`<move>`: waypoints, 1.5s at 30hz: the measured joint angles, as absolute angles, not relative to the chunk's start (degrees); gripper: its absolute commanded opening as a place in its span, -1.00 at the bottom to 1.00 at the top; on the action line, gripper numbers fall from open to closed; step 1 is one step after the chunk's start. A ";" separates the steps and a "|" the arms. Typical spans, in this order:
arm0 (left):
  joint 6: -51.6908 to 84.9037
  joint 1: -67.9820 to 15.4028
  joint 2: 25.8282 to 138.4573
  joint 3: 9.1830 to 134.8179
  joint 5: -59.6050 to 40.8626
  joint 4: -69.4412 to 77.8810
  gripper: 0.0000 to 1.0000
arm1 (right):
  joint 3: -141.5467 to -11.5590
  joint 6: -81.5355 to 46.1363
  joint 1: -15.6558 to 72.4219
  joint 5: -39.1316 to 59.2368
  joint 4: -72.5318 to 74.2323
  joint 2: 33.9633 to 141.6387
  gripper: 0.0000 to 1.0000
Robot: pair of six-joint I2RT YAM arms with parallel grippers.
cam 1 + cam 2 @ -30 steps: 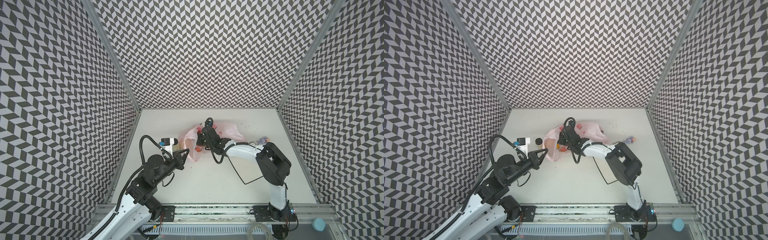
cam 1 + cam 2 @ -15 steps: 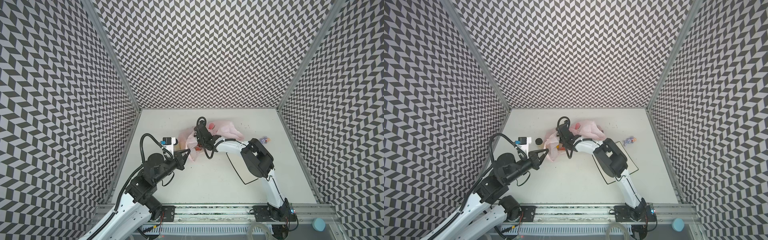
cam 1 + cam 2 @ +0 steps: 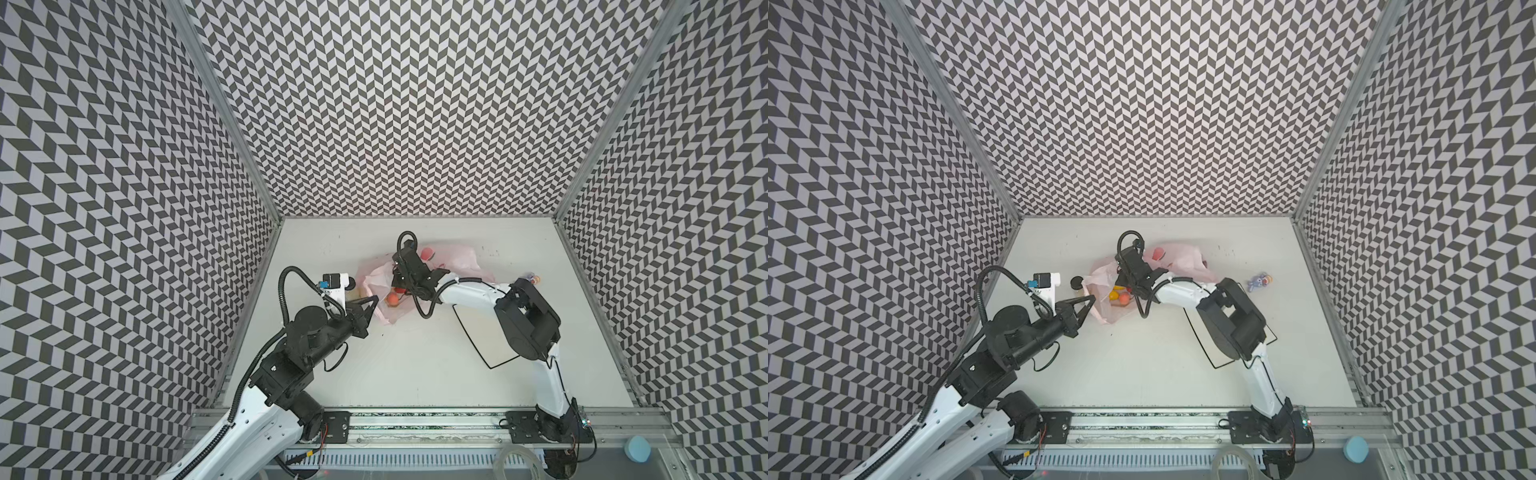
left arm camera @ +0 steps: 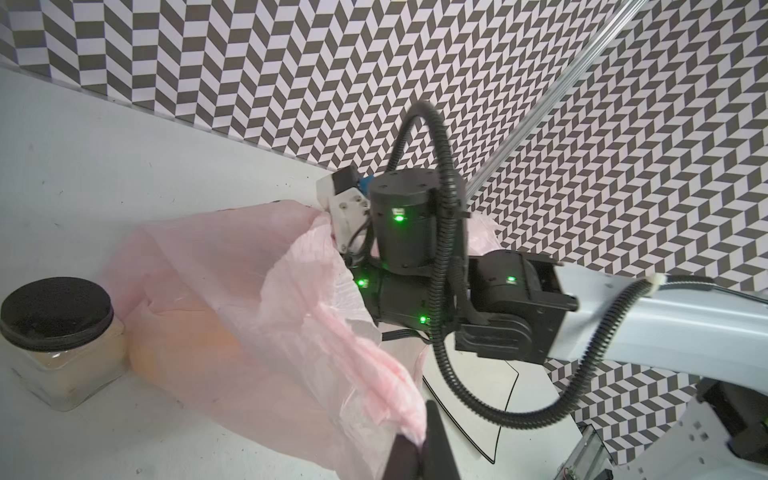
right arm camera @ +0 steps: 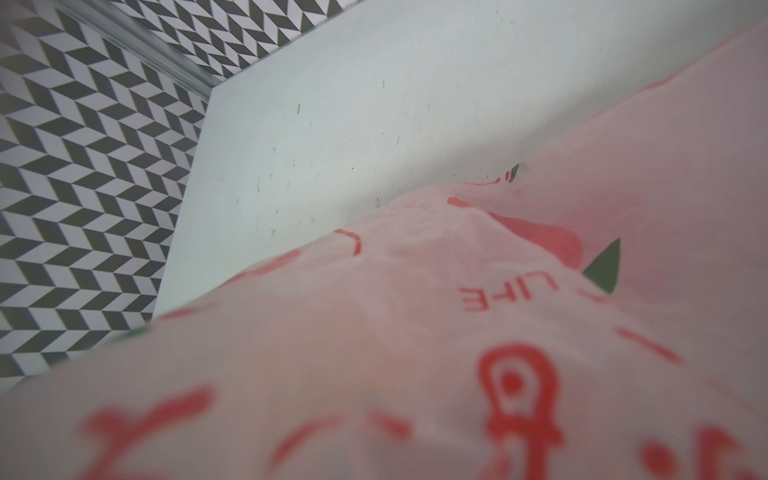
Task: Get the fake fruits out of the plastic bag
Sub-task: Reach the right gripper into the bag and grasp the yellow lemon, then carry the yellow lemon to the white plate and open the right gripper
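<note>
Left gripper (image 4: 417, 440): clamped on a bunched fold of the plastic bag (image 4: 249, 291); I see pink film pinched between the fingers.
Right gripper (image 3: 399, 284): tips buried in the bag mouth, and its wrist view shows printed film; I can't tell the jaw state.
Fake fruits (image 3: 1119, 296): I see an orange one and a yellow one inside the bag, right by the right gripper.
Bag position: crumpled on the table (image 3: 395, 374), between the two arms.
Jar (image 3: 1076, 282): clear with a black lid, just beside the bag.
Purple toy (image 3: 1259, 281): well apart from the bag.
Plate (image 3: 478, 332): partly under the right arm.
</note>
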State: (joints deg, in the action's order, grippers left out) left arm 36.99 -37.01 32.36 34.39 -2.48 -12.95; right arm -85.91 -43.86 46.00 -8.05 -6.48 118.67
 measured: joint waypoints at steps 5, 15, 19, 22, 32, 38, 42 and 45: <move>38.04 -37.01 32.25 33.43 -1.67 -11.79 -1.00 | -78.32 -41.30 46.00 -6.72 -6.81 106.72 -0.68; 38.48 -37.01 33.34 32.84 -1.19 -8.56 -1.00 | -64.73 -35.03 46.00 -0.45 -10.59 84.29 -0.69; 38.48 -37.04 33.85 32.56 -1.08 -7.64 -1.00 | -60.86 -33.30 46.00 0.36 -15.92 73.78 -0.68; 38.46 -37.08 34.26 32.51 -0.99 -6.90 -1.00 | -58.94 -32.84 45.98 -0.49 -20.80 65.08 -0.68; 37.23 -37.10 35.88 32.42 -0.69 -4.89 -1.00 | -48.45 -40.42 45.98 -10.68 -41.80 46.96 -0.74; 36.69 -37.10 36.05 32.42 -0.71 -4.32 -1.00 | -40.86 -47.11 44.75 -18.83 -43.90 47.24 -0.68; 35.66 -37.10 36.01 32.42 -0.71 -4.34 -1.00 | -36.23 -49.12 39.46 -21.69 -38.96 50.92 -0.66; 35.44 -37.10 35.88 32.42 -0.71 -4.36 -1.00 | -33.56 -49.12 34.63 -22.41 -34.63 53.76 -0.63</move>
State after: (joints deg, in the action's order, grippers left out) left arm 35.44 -37.10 35.88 32.42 -0.71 -4.36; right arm -33.56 -49.12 34.63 -22.41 -34.63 53.76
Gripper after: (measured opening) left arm 0.048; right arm 0.239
